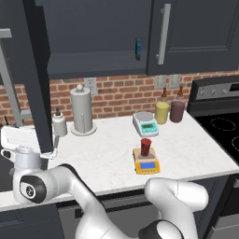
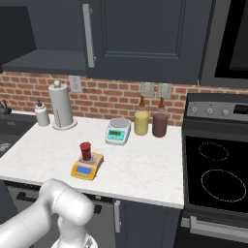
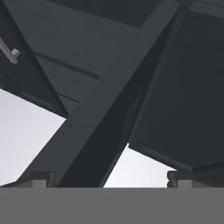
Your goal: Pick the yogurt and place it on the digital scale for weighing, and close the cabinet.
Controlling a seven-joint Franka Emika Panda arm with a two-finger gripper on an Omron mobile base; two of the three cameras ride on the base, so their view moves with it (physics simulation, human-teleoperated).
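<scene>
Pincer (image 3: pixel 112 180) spread wide and empty, tips low in the hand view, straddling the edge of the open cabinet door (image 1: pixel 35 74) at left of the left base view; yogurt (image 1: pixel 146 146) already standing on the digital scale (image 1: pixel 146 162) mid-counter, centre frame; weighing step looks done; cabinet (image 1: pixel 98 37) open at upper left, interior exposed; closing the door left to do.
</scene>
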